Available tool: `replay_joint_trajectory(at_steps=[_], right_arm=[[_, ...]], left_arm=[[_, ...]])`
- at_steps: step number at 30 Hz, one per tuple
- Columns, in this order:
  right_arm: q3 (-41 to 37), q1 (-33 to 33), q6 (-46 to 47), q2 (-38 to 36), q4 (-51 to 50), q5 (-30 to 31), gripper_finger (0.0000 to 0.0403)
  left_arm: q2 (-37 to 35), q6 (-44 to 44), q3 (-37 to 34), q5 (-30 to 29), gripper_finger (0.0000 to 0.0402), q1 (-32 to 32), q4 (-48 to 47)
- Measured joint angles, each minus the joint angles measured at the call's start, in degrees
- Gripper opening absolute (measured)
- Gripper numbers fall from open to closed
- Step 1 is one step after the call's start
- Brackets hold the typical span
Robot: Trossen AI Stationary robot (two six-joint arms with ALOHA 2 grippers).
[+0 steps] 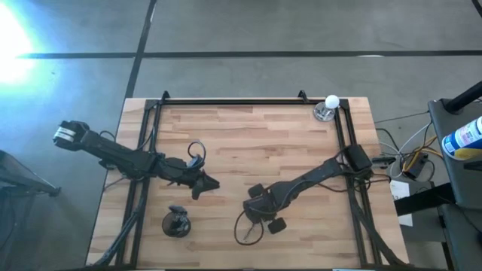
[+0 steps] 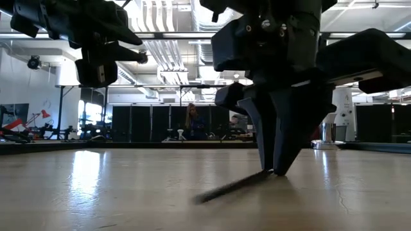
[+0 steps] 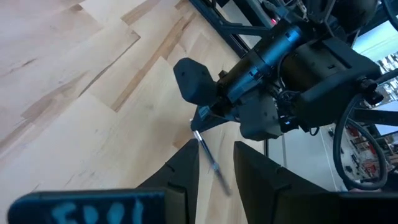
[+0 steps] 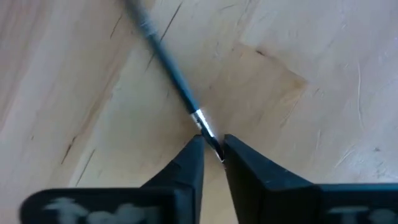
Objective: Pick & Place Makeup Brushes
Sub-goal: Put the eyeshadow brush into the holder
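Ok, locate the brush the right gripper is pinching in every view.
High: not discernible, beside the right gripper.
Low: brush slants down from that gripper, centre.
Left wrist: brush lower centre.
Right wrist: brush centre to upper left.
Landmark: the right gripper pinching its end.

Dark jointed arms, black looping cables

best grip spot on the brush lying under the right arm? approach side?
The makeup brush lies flat on the table, thin and straight. Judging by that, come from straight above, fingers across its width, near the silver ferrule or on the dark handle beyond it. The right hand already pinches its end by the ferrule; a mid-handle grip would probably tip less.
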Motion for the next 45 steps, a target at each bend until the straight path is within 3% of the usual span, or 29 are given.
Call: replay_joint_trajectory(at_steps=[5, 14, 23, 29, 36, 45], right_arm=[[-0.01, 0.02, -0.14, 0.11, 0.02, 0.04, 0.0014], [-0.25, 0.01, 1.57, -2.18, -0.37, 0.64, 0.0009], [3.52, 0.2, 1.85, -6.84, -2.57, 7.26, 0.0008], [9.31, 0.13, -3.6, -8.24, -5.86, 14.88, 0.0008], [15.93, 0.05, -13.12, -8.46, -6.56, 21.15, 0.0008], [18.84, -0.94, -25.38, -8.46, -6.71, 23.73, 0.0008]], left_arm=[[0.0, -0.04, 0.0, 0.0, 0.0092, 0.0, -0.05], [0.0, -3.23, 0.0, 3.73, 0.0092, 0.0, -0.05], [0.0, -13.69, 0.0, 7.1, 0.0092, 0.04, -0.16], [0.0, -19.92, 0.0, 9.36, 0.0092, 0.05, -0.28], [0.09, -21.29, 0.0, 9.38, 0.0092, 0.38, 2.22], [3.39, -23.15, 0.49, 11.84, 0.0092, 0.61, 9.7]])
